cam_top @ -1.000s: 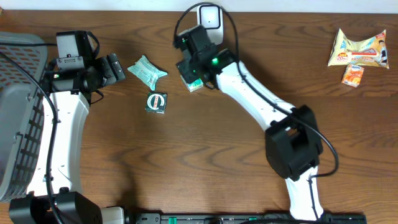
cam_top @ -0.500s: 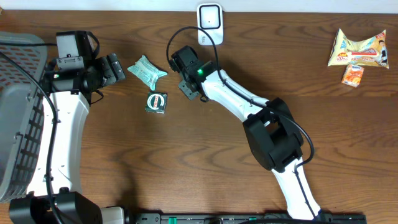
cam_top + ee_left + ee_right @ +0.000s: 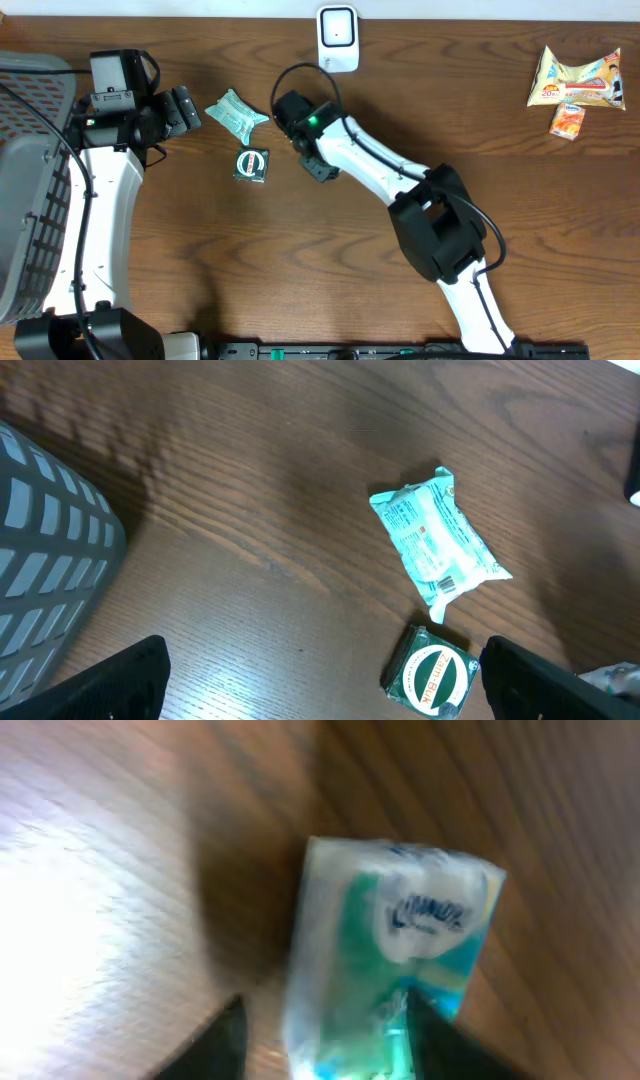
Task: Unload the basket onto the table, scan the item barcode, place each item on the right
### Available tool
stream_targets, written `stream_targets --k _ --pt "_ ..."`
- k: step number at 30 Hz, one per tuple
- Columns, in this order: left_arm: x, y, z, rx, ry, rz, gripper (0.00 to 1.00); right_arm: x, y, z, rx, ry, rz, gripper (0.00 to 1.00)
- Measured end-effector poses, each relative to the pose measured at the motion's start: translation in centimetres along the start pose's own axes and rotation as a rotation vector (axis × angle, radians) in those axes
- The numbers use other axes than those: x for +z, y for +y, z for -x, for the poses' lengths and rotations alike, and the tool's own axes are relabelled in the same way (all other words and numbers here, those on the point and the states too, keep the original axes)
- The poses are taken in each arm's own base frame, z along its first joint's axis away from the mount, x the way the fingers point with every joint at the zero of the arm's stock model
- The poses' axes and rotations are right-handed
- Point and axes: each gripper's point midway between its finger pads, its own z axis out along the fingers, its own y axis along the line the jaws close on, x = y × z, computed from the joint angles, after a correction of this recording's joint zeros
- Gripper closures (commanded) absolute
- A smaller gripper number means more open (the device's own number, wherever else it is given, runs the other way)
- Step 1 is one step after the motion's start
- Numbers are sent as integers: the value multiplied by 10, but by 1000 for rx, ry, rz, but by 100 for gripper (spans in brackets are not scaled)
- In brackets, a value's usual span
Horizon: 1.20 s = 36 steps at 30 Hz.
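At the far edge of the brown wooden table (image 3: 200, 240): a small white box scanner with a dark window (image 3: 338, 25). A little way from it, nearer the robot and a bit to the left, the right gripper (image 3: 322, 1015) on its white and black arm, pointing down at the wood.

Between its two dark fingers (image 3: 228, 1038), a soft white and green tissue pack with blue writing (image 3: 400, 930), all blurry. Cannot tell whether squeezed tight or only lying between the fingers: a thin gap on one side, the other finger across the pack's lower edge. Hidden under the gripper in the view from above.

Near that spot, toward the left: a flat dark green square packet with a round white label (image 3: 251, 165). Past it, a pale green crinkly plastic packet (image 3: 236, 110), apart from the square one. Just beside the pale packet, the left gripper (image 3: 187, 108), spread wide with nothing in it.

At the left edge, a grey plastic basket with holes (image 3: 30, 180). Far off near the right corner, a yellow snack bag (image 3: 578, 78), with a small orange packet (image 3: 566, 120) just beside it.
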Motion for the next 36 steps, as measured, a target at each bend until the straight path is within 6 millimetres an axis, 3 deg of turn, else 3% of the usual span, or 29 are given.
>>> stream_targets --k 3,8,12,17,28,29,32,36 --pt "0 0 0 0 0 0 2 -15 5 14 -8 -65 -19 28" --pt "0 0 0 0 0 0 2 -34 12 23 -25 -116 -27 27" --pt "0 0 0 0 0 0 2 -32 9 13 -32 -76 -31 28" --pt "0 0 0 0 0 0 2 -29 3 11 15 -70 -33 44" --pt "0 0 0 0 0 0 2 6 3 -8 69 -40 -40 44" --pt "0 0 0 0 0 0 3 10 4 -11 70 -37 -45 46" --pt "0 0 0 0 0 0 2 11 3 -12 74 -48 -53 66" --pt "0 0 0 0 0 0 2 12 -2 -12 92 -53 -83 82"
